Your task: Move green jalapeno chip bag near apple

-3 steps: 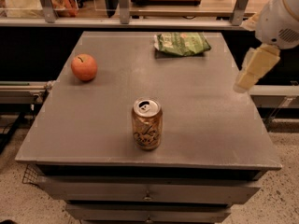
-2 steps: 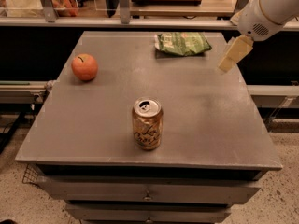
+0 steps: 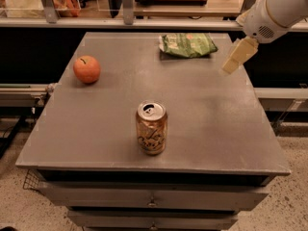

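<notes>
On the left of table (image 3: pixel 207 129), apple (image 3: pixel 87 69). Near front middle, can (image 3: pixel 151 128), upright. At far edge, bag (image 3: pixel 187 44), lying flat, well apart from apple. Over right edge, near bag but clear of it, gripper (image 3: pixel 232 64); wide or narrow, cannot tell.

The chip bag (image 3: pixel 187 44) lies flat on the worktop (image 3: pixel 207 109) by its far edge, right of the middle and short of the far right corner. The apple (image 3: pixel 87 69) sits near the left edge in the far half, well apart from the bag. The drink can (image 3: pixel 151 128) stands upright in the near half, about midway between the left and right edges. The gripper (image 3: pixel 231 65) hangs by the right edge, just right of the bag and apart from it.
</notes>
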### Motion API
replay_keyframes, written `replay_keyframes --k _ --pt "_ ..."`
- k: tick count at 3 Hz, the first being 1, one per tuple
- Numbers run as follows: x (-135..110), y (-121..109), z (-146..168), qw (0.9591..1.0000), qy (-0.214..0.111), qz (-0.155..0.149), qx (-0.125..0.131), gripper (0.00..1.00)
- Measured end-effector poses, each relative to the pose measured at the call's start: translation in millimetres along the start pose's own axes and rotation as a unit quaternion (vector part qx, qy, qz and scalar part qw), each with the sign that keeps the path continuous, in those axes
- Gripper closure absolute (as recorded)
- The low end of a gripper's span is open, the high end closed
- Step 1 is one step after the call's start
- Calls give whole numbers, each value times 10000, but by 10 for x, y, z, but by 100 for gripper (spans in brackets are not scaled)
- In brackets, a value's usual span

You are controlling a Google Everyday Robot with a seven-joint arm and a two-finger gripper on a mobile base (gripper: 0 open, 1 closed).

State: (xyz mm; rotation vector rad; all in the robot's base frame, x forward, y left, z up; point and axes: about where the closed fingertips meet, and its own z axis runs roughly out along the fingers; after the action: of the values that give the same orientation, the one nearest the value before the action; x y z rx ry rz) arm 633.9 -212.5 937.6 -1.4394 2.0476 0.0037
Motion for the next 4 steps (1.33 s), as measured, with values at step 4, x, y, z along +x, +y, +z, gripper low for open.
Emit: replay_keyframes --k 4 --pt "-461 -832 1347 9725 -1586 1679 314 0"
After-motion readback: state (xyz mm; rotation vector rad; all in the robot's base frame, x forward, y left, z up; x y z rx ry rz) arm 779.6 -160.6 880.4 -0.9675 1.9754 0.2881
